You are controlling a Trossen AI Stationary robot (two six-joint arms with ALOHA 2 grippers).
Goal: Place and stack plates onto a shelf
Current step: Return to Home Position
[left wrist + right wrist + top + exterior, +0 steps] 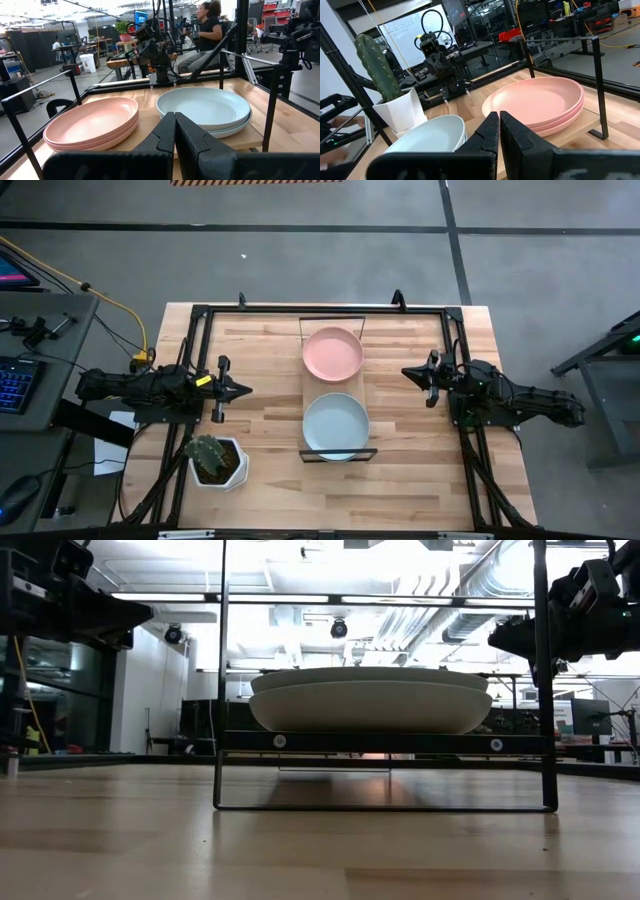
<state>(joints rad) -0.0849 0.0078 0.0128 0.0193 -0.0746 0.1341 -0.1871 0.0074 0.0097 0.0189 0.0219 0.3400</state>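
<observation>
Two stacks of plates sit on the shelf (304,402), a narrow wood board in a thin black frame at the table's middle. The pink stack (332,352) (92,124) (540,104) is on the far half, the light blue stack (335,426) (204,107) (427,136) on the near half. Each stack rests by its bottom plate on the board. My left gripper (243,391) (175,131) hovers left of the shelf, shut. My right gripper (408,372) (499,130) hovers right of it, shut. Neither touches anything.
A cactus in a white hexagonal pot (213,462) (395,102) stands near the table's near left corner. A black metal frame (320,309) runs round the table. Bare wood lies on both sides of the shelf. A person (205,32) sits beyond the table.
</observation>
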